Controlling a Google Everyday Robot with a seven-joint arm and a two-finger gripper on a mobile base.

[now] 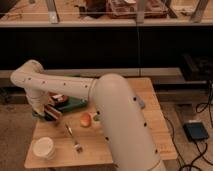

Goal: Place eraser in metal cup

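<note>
My gripper [49, 109] hangs below the white arm's wrist at the table's left side, over the left end of a green tray [75, 105]. It is opening at the eraser [54, 113], a flat block with black, red and white stripes, just above the table's surface at the tray's front left corner. The metal cup does not show; the arm and wrist cover much of the tray.
A white round container [44, 148] stands at the front left corner of the wooden table [145, 115]. A fork [73, 138] lies beside it. An orange-red round thing [86, 120] lies mid-table. A reddish dish [58, 98] sits in the tray. A foot pedal [195, 132] lies on the floor to the right.
</note>
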